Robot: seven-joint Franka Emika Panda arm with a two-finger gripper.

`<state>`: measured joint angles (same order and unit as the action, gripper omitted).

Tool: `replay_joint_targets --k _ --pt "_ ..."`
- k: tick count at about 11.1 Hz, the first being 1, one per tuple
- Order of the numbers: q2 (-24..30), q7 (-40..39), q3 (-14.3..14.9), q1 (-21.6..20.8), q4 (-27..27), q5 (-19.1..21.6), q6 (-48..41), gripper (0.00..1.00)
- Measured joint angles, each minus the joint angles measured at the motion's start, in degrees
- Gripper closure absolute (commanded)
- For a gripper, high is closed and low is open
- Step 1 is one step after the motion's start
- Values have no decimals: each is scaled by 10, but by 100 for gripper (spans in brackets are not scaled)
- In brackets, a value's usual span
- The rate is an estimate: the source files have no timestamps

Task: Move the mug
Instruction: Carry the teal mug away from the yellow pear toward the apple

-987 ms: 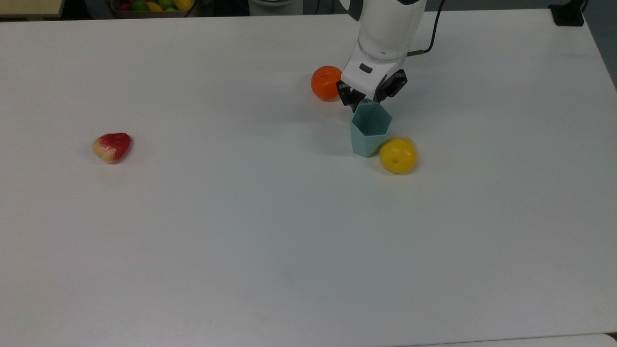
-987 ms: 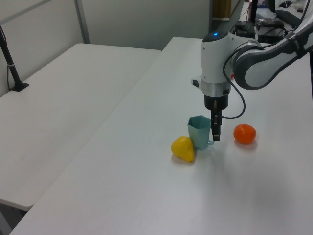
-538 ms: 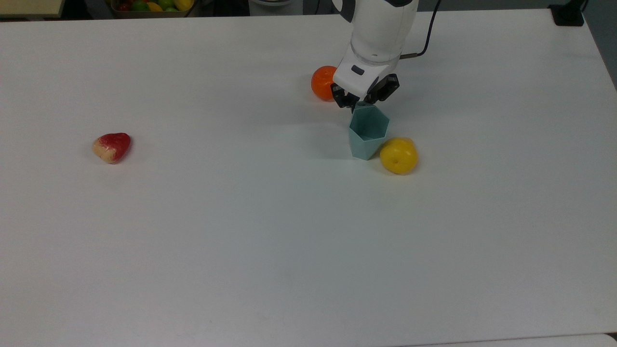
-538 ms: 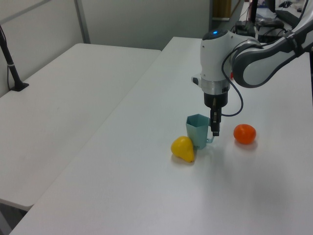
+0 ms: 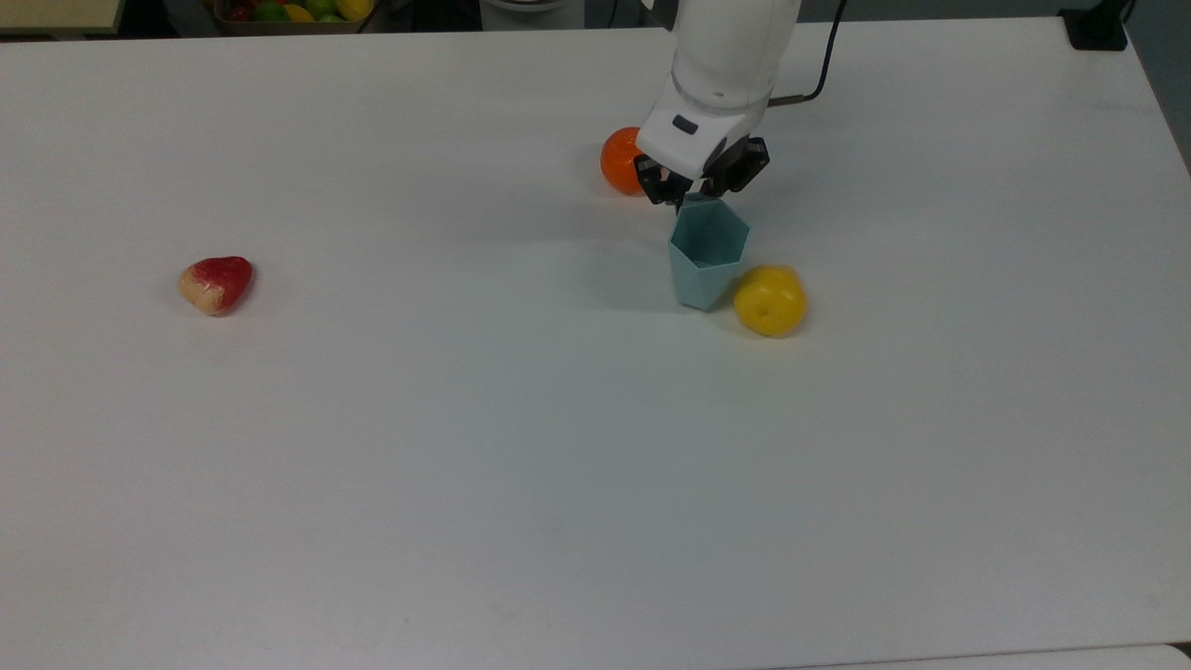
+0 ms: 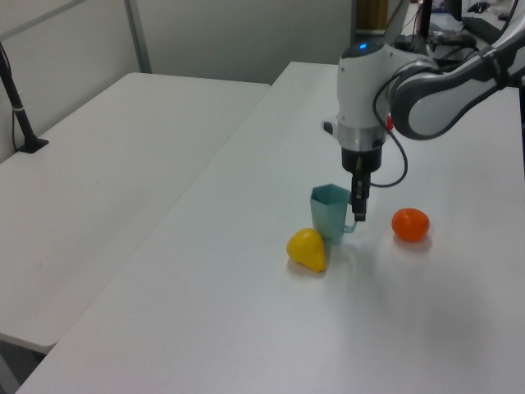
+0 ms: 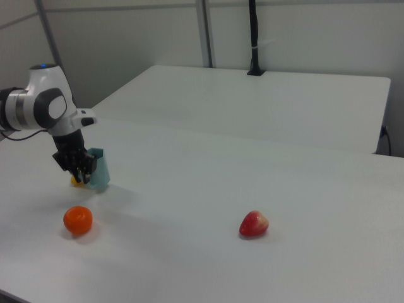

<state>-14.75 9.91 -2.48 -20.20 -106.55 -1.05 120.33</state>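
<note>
Since my fingers (image 5: 693, 194) are pinched shut on the handle of the mug (image 5: 707, 253), I judge it light, rigid, liable to swing.

Tool (image 6: 358, 215) clamped on mug (image 6: 330, 213) handle, mug lifted a bit off counter (image 6: 246, 328). Yellow fruit (image 6: 307, 249) just beside mug, on left view's left. Orange (image 6: 410, 224) sits apart on left view's right. Cable loops off arm.
</note>
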Motion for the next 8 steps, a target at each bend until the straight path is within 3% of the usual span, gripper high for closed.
replay_joint_targets --k 3,8 --pt "49 1 2 45 0 -1 -2 100" --pt "78 -68 5 216 0 -7 -32 100"
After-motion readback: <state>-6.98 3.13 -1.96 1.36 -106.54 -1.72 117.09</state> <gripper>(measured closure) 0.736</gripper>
